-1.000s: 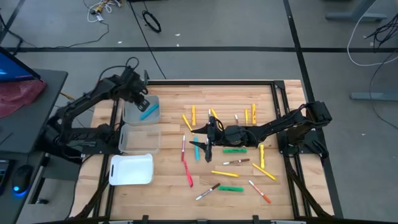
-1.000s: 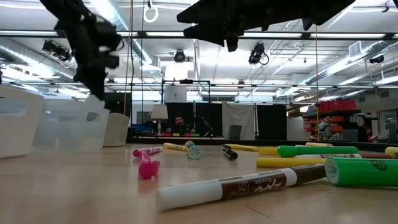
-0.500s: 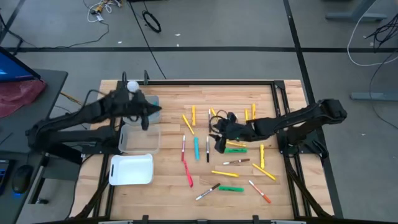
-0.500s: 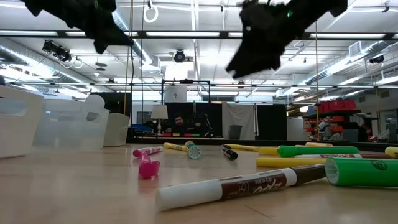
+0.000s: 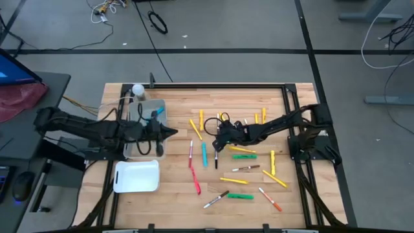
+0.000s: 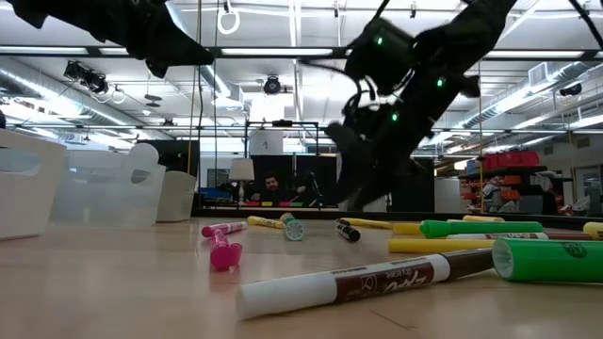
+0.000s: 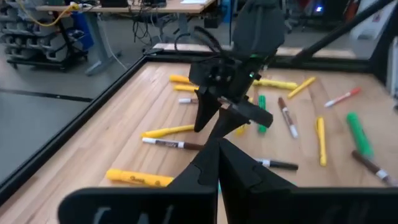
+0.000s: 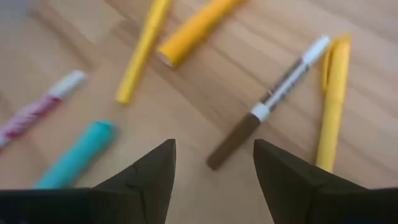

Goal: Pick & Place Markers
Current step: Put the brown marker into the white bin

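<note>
Markers lie scattered flat on the wooden table (image 5: pixel 259 90): yellow ones (image 5: pixel 201 119), green ones (image 5: pixel 240 196), a light blue one (image 5: pixel 204 154), red ones (image 5: pixel 196 183) and white-and-brown ones (image 5: pixel 246 168). One blue marker (image 5: pixel 154 116) rests in the far clear bin (image 5: pixel 146 110). My right gripper (image 5: pixel 217 144) (image 8: pixel 212 152) is open and tipped down over the middle of the pile, above a brown-and-white marker (image 8: pixel 273 99), touching nothing. My left gripper (image 5: pixel 169 133) (image 7: pixel 218 155) is shut and empty, level at the bins' right side, pointing at the right gripper (image 7: pixel 217 106).
A second clear bin (image 5: pixel 143 145) sits near the first, and a white bin (image 5: pixel 136 176) lies nearer still. Black frame rails (image 5: pixel 289 116) border the table. In the low view a white-and-brown marker (image 6: pixel 367 281) and a green one (image 6: pixel 551 260) lie closest; a pink one (image 6: pixel 224 252) lies beyond.
My left gripper has left the far bin, rising higher and reaching toward the table's right and near side, past the bins' right edge. My right gripper has tipped from level to pointing down and has come down toward the markers in the middle of the table.
</note>
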Available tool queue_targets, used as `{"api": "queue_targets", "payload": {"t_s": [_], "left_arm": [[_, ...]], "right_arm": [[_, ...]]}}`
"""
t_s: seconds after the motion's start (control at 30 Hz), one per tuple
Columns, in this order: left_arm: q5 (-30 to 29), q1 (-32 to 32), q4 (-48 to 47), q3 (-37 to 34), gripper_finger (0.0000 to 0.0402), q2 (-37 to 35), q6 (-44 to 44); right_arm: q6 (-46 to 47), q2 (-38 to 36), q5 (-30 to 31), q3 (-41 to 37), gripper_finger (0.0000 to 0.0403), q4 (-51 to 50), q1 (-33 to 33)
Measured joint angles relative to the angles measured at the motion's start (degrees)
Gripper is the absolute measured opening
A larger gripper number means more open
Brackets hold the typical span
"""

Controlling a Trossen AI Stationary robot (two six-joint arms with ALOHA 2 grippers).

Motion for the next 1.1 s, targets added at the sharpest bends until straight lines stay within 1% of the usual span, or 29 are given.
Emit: {"api": "queue_targets", "payload": {"t_s": [0.17, 0.27, 0.33, 0.47, 0.7, 0.77, 0.9, 0.97, 1.03, 1.1], "left_arm": [[-2.3, -2.5, -0.1, 0.0, 0.0014, 0.3, 0.6], [-2.3, -3.3, -0.1, 0.0, 0.0014, 0.3, 0.6], [-2.3, -3.7, -0.1, 0.0, 0.0015, 0.3, 0.7], [-2.3, -4.4, -0.1, 0.0, 0.0015, 0.3, 0.9], [-2.3, -4.6, 0.6, 0.0, 0.0016, 0.3, 1.6], [-2.3, -4.6, 1.9, 0.0, 0.0016, 0.3, 3.2], [-2.3, -4.6, 6.5, 0.0, 0.0016, 0.3, 8.8], [-2.3, -4.6, 8.0, 0.2, 0.0016, 0.3, 11.8], [-2.3, -4.6, 7.0, 1.5, 0.002, 0.3, 14.8], [-2.1, -4.6, 4.8, 3.0, 0.0035, 0.3, 17.6]], "right_arm": [[1.6, 3.6, 1.2, 0.0, 0.0214, 1.7, -1.1], [1.1, 5.2, 1.6, 0.0, 0.02, 2.2, -1.5], [1.1, 5.9, 2.5, 0.0, 0.0183, 2.5, -1.7], [0.9, 6.9, 3.3, 0.1, 0.0134, 2.5, -1.8], [2.0, 6.9, 3.3, 0.1, 0.0022, 2.1, -1.3], [1.6, 6.4, 3.7, 0.1, 0.0016, 1.8, -0.7], [1.7, 3.3, 4.6, -0.3, 0.0029, 0.0, 1.0], [-0.3, 0.5, 4.8, -0.2, 0.0029, 0.8, 1.9], [-3.6, -2.4, 5.5, -0.2, 0.0025, 0.9, 2.8], [-7.8, -5.2, 5.9, -0.2, 0.0022, 1.3, 4.1]]}}
